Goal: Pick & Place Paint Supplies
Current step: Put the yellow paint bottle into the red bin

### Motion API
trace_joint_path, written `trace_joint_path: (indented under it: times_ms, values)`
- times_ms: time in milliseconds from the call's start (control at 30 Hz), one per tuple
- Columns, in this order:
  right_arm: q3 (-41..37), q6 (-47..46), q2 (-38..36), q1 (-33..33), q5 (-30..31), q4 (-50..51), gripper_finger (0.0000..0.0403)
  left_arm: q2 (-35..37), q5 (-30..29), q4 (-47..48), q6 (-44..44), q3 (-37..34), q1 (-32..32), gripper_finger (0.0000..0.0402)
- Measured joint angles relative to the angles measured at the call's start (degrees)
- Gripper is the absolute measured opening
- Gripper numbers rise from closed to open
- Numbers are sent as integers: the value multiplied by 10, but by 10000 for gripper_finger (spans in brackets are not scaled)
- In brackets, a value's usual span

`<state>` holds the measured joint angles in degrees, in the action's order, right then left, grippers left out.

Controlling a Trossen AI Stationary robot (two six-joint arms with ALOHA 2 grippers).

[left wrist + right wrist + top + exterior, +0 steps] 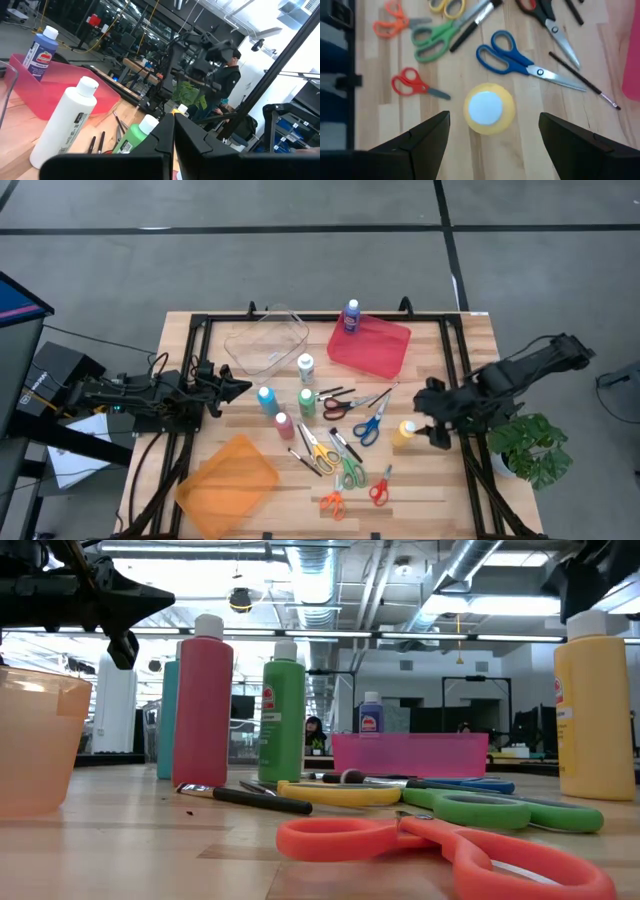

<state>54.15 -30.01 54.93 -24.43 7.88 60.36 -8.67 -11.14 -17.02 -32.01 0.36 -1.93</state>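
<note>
Overhead only: right claw [490,132] wide above yellow bottle [489,108].

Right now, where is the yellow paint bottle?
In the high view the yellow paint bottle stands upright on the table's right side, just right of the blue scissors, with the open right gripper above it.

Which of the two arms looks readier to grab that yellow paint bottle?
The right. Its gripper hangs open directly over the yellow bottle, fingers either side, while the left gripper is across the table by the teal bottle.
</note>
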Motion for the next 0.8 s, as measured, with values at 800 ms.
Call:
trace_joint_path:
  times_ms: [800]
  values:
    - [-34, 22, 51, -10, 16, -42, 236, -1, 0, -1, 0, 0, 0, 6]
